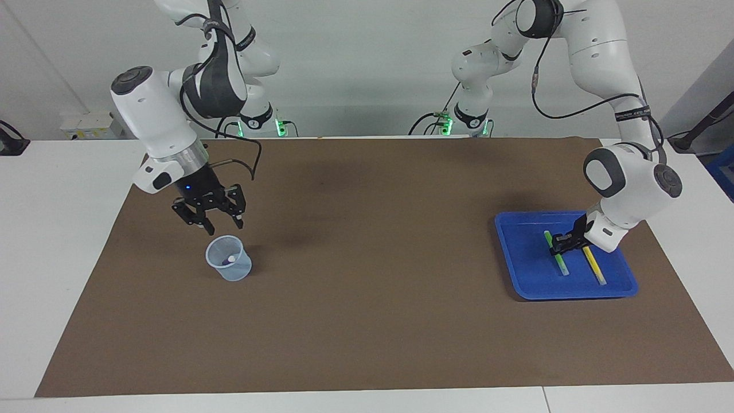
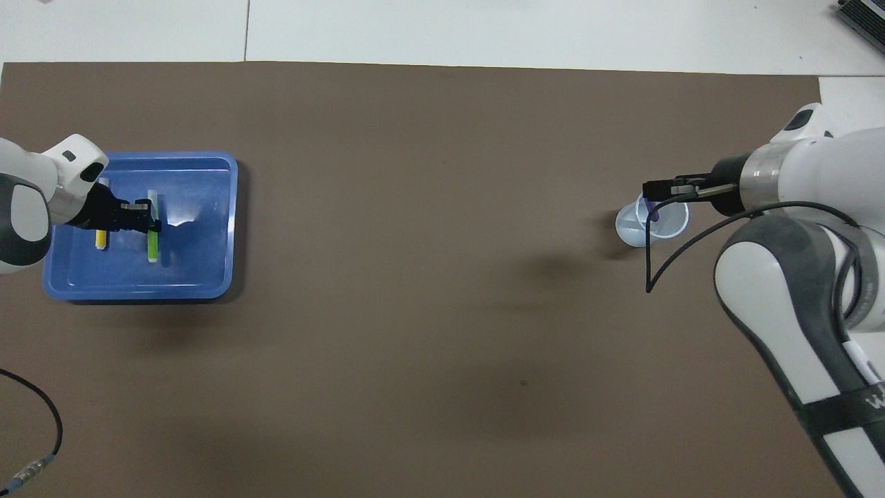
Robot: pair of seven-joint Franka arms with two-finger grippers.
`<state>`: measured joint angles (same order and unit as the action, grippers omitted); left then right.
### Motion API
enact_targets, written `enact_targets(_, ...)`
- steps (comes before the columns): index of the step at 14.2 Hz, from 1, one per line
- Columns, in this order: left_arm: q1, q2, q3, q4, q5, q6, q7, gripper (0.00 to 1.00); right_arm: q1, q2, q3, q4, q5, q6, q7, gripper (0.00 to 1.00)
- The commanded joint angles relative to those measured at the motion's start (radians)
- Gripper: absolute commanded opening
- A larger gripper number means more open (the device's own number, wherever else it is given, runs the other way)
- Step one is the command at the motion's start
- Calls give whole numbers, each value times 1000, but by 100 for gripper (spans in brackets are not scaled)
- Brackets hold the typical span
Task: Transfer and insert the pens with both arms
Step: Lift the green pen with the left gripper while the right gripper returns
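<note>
White jointed arms (image 1: 596,57), grey covers, black cables

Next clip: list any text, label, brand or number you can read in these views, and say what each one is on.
No text can be read with confidence.
White lettering on a black band around the left arm's forearm: too small to read.
Small dark marking on the right arm's white upper link: too small to read.
"W" alone shows on a black band at the overhead view's edge, the rest cut off.
</note>
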<state>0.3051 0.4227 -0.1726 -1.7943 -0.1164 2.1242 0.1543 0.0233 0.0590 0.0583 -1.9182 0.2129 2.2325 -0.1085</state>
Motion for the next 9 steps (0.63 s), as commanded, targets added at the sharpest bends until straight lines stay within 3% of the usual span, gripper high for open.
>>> enact_targets(1, -9, -12, 4, 3, -23, -27, -15, 0, 36, 2, 5, 14, -12, 16, 82, 70)
enact_targets(4, -8, -13, 4, 24, -95, -99, -35, 0, 84, 10, 5, 34, -6, 16, 148, 71)
enact_targets(6, -12, -12, 2, 85, -132, -228, -129, 0, 104, 16, 5, 54, -6, 16, 174, 71)
enact_targets(9, -46, -27, -1, 93, -222, -317, -316, 0, 136, 19, 5, 64, -3, 16, 181, 70)
